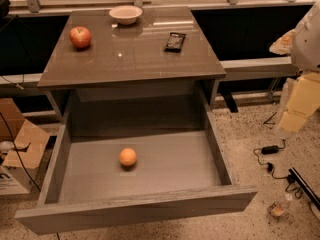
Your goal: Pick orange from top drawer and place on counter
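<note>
The orange [128, 157] lies on the floor of the open top drawer [135, 204], a little left of its middle. The drawer is pulled fully out toward me below the counter [130, 54], a glossy brown-grey top. My gripper [290, 124] hangs at the right edge of the camera view, a pale yellowish part under the white arm. It is well to the right of the drawer, outside its right wall, and apart from the orange. It holds nothing that I can see.
On the counter stand a red apple [80, 37] at the left, a white bowl [125, 14] at the back and a dark flat packet [175, 41] at the right. A cardboard box [20, 149] sits on the floor left of the drawer. Cables [272, 156] lie on the floor at the right.
</note>
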Controlling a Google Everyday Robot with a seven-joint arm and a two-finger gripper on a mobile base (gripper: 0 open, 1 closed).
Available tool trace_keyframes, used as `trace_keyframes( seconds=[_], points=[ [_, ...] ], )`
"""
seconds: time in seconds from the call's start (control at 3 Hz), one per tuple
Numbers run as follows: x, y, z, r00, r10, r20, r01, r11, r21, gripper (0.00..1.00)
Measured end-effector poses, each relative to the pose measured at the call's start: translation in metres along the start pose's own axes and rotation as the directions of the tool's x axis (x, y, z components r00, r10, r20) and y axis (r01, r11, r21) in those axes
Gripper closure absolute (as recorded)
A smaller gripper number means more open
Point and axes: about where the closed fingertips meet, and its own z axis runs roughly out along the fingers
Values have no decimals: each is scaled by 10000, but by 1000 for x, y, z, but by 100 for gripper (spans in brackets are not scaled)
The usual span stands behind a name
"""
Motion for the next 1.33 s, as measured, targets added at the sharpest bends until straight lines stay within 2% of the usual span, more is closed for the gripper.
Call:
trace_keyframes(
  seconds=[0.33,0.67,1.0,1.33],
  points=[
    [0,0,0,10000,-2,6,2,10000,-2,0],
    [-28,4,16,9961,-338,812,359,9991,-241,0],
    [-78,19,46,9709,-812,2255,1073,9886,-1058,0],
    [-108,27,70,9395,-903,3304,1491,9763,-1571,0]
  ],
)
